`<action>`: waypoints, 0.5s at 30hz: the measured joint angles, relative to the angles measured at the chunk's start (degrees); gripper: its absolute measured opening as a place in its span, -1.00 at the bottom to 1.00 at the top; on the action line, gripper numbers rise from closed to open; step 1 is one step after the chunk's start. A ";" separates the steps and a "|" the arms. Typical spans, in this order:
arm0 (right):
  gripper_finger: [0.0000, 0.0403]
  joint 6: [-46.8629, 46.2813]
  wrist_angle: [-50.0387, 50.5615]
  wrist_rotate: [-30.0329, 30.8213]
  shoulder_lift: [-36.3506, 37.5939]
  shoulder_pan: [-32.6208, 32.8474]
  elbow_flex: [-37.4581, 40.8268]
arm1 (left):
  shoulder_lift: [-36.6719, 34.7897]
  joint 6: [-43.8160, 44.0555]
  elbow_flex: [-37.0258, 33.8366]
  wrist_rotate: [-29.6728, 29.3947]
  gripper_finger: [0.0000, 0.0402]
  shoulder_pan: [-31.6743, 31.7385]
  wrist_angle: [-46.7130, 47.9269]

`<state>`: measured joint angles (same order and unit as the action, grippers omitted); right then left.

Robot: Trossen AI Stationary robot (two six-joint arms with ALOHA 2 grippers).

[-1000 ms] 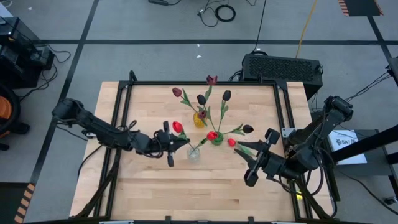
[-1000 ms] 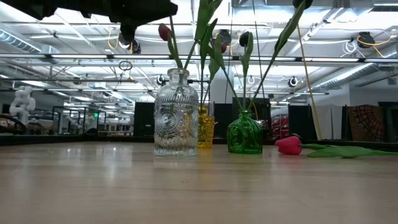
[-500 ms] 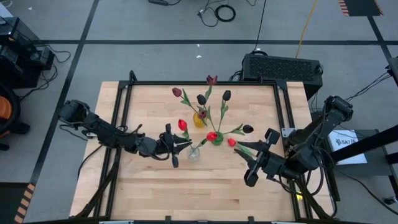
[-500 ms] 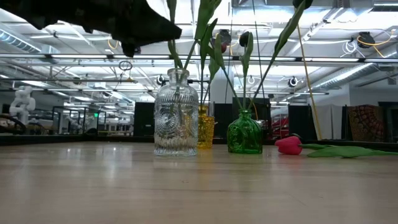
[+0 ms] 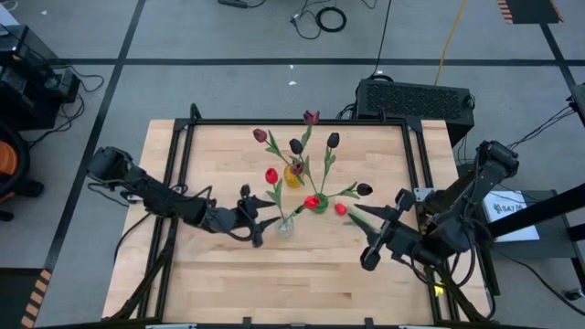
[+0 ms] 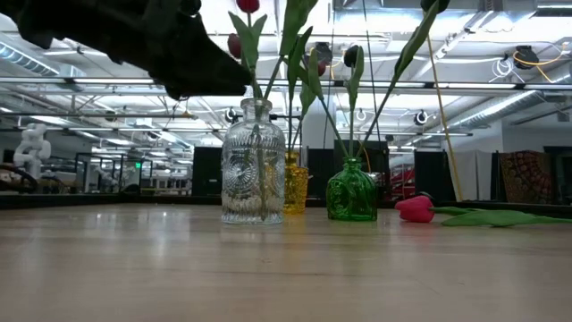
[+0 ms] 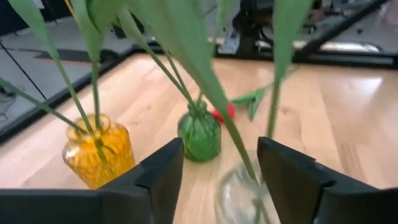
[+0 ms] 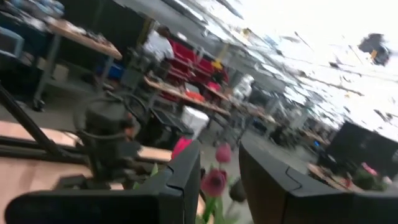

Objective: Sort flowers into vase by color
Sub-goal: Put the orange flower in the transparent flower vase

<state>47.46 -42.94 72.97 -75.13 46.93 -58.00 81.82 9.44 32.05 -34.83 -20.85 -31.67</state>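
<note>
The left tool (image 5: 259, 222) sits right beside the clear vase (image 5: 285, 225), and its two dark fingers (image 7: 158, 177) stand apart with a green stem running up between them. That stem belongs to a red tulip (image 5: 271, 175) whose end is down in the clear vase. The fingers do not look pressed on it, so I think the flower has just been let go — the dropping-in step looks done.

The yellow vase (image 5: 293, 175) holds dark heads, and the green vase (image 5: 317, 203) has black ones. One more red tulip (image 6: 415, 208) lies flat on the desk (image 5: 219, 274), just beside the green vase, its stem pointing toward the right tool (image 5: 377, 239).

That right tool hangs above the desk near the lying stem. Its fingers are partly open, and the stem is not between them.

Next, the left tool should back straight away from the clear vase without bumping the stems. Then the flat red tulip needs lifting by its stem and standing in with the reds.
</note>
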 joint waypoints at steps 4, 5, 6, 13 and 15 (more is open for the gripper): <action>-0.49 0.88 -0.46 3.71 0.03 2.56 0.00 | -0.73 0.79 0.00 -0.01 0.12 -1.11 2.64; -0.49 1.06 -0.85 3.68 0.12 3.37 0.00 | -1.02 0.80 0.00 -0.08 0.12 -1.43 2.87; -0.49 1.05 -1.44 3.74 0.24 4.15 0.02 | -1.30 0.82 0.00 -0.09 0.13 -1.82 3.06; -0.49 -2.16 -0.81 16.30 0.72 12.05 0.07 | -7.47 2.88 0.00 -0.22 0.13 -5.36 11.09; -0.49 -3.99 -0.43 16.90 0.72 15.01 0.11 | -9.73 4.32 0.00 -0.22 0.13 -6.52 14.16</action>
<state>43.47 -43.37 89.86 -74.41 61.93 -57.89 72.09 13.76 32.05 -35.05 -27.37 -17.51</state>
